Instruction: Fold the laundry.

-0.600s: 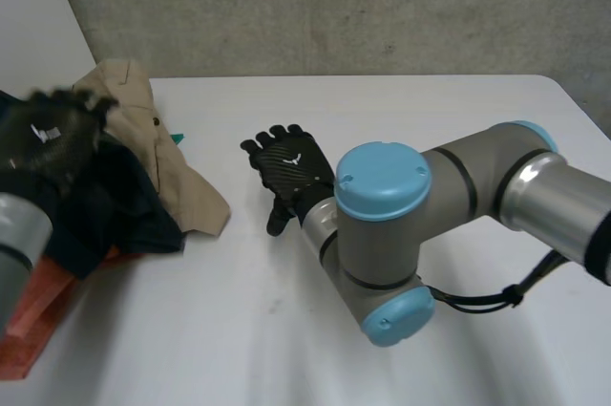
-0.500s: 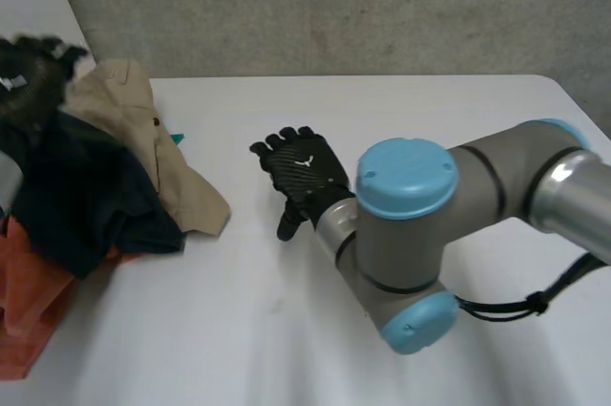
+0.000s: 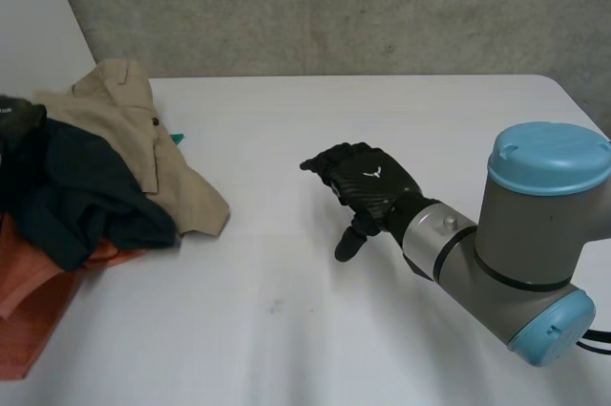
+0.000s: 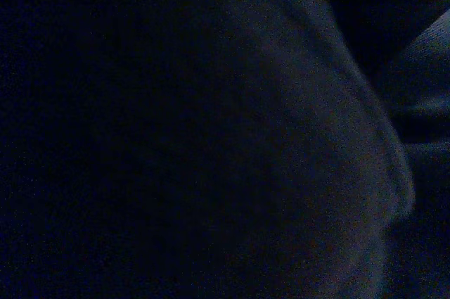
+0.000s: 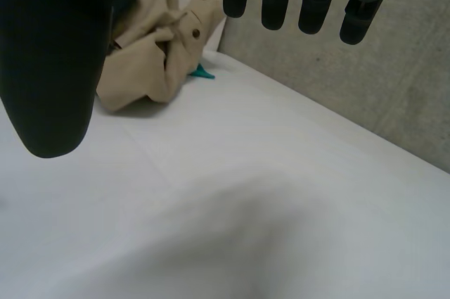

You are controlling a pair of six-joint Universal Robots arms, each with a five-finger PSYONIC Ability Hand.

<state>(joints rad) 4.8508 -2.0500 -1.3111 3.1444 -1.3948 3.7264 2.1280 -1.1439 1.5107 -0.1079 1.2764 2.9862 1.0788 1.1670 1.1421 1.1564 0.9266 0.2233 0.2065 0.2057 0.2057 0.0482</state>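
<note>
At the left edge of the desk (image 3: 286, 330) the laundry pile (image 3: 143, 162) lies well apart from the slack, empty right hand (image 3: 368, 186); the left hand (image 3: 17, 117) is nearer, its hold unreadable

no words, numbers or brand names can be read anywhere in this scene. the one sign on show is a small white emblem (image 3: 373, 174), a winged, y-like stroke with no letters, printed on the black back of the right robot hand (image 3: 361, 192) above the white worktop (image 3: 286, 330).
</note>
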